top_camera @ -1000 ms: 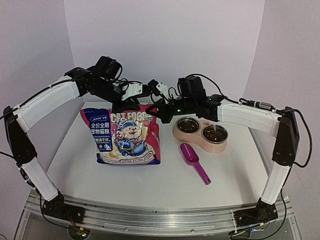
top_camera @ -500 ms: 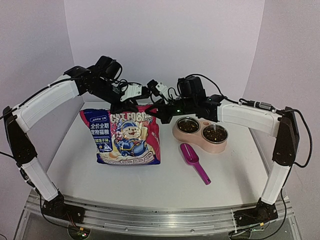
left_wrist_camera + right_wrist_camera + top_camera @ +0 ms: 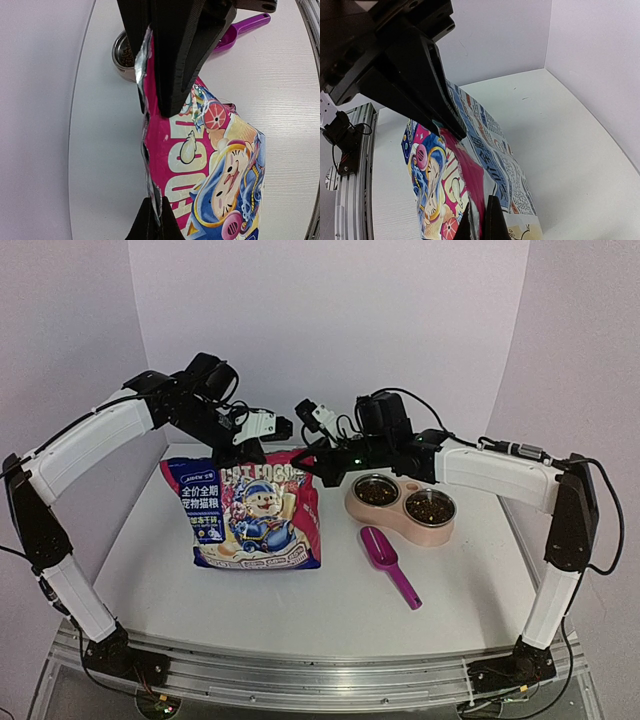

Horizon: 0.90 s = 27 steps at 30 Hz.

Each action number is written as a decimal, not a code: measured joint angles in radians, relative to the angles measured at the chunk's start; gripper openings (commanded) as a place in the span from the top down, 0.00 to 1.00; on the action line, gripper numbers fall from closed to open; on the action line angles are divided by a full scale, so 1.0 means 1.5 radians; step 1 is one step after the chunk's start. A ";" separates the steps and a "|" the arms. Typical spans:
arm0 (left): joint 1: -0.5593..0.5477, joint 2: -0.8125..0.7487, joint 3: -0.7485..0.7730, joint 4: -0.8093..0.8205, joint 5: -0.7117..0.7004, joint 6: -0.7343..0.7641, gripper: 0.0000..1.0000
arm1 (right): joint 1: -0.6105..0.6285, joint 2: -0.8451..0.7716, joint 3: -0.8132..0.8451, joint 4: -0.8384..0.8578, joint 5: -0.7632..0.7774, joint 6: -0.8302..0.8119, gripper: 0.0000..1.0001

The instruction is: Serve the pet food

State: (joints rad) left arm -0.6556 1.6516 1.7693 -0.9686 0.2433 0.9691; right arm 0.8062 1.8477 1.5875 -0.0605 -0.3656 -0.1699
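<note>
Left fingers [image 3: 154,225] pinch the top edge of the cat food pouch [image 3: 255,512]. The pouch stands upright below them, base on the worktop [image 3: 330,590]. Right fingers [image 3: 482,222] pinch the same edge, just beside. Right of them: feeder [image 3: 400,525], kibble [image 3: 430,507] in both bowls, scoop [image 3: 385,560] near.

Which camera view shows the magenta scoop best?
The top external view: the scoop lies whole beside the feeder. The left wrist view shows only part of it; the right wrist view shows none.
</note>
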 measured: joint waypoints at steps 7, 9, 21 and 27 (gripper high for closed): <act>0.000 -0.006 -0.011 0.008 0.004 0.000 0.96 | 0.000 0.000 -0.005 0.005 -0.001 0.000 1.00; 0.000 -0.006 -0.011 0.008 0.005 0.001 0.88 | 0.000 0.000 -0.005 0.007 -0.001 0.000 0.99; 0.000 -0.055 -0.060 0.042 0.011 -0.002 0.61 | 0.000 -0.001 -0.008 0.038 -0.012 0.002 0.62; 0.000 -0.058 -0.058 0.040 0.016 -0.005 0.40 | 0.000 -0.005 -0.010 0.040 -0.018 0.001 0.28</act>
State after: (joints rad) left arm -0.6552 1.5648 1.6818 -0.9079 0.2679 0.9621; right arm 0.8066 1.8407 1.5728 -0.0002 -0.3926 -0.1685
